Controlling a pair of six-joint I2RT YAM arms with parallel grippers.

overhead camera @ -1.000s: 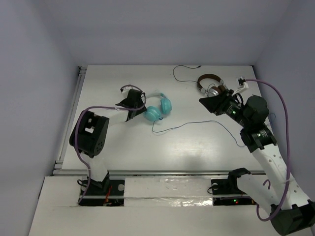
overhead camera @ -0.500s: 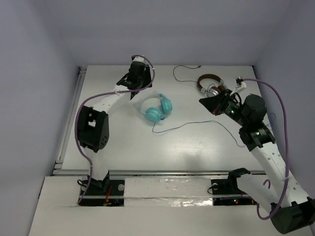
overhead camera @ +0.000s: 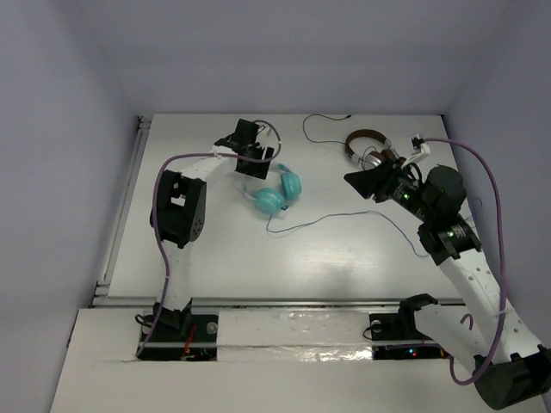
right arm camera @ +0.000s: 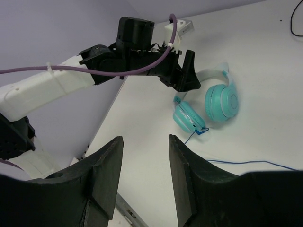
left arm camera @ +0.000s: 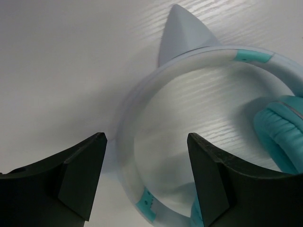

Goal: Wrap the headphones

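The headphones [overhead camera: 269, 200] lie flat left of the table's middle, with teal round ear cups and a white and light-blue headband. Their thin dark cable [overhead camera: 344, 215] trails right across the table. My left gripper [overhead camera: 252, 162] is open just above the headband [left arm camera: 127, 118], and one side of the band lies between its fingers; one teal ear cup [left arm camera: 279, 137] shows at the right. My right gripper [overhead camera: 357, 181] is open and empty, held above the table to the right. In its wrist view the headphones [right arm camera: 208, 104], the cable [right arm camera: 236, 162] and the left gripper [right arm camera: 182, 78] show ahead.
Brown-and-silver headphones [overhead camera: 366, 144] with their own thin dark cable [overhead camera: 318, 120] lie at the back right, just behind my right gripper. A metal rail [overhead camera: 129, 189] runs along the table's left edge. Walls close the back and both sides.
My left arm has swung from left of the headphones to the back and then come down over the headband. The headphones and the right arm have hardly moved.
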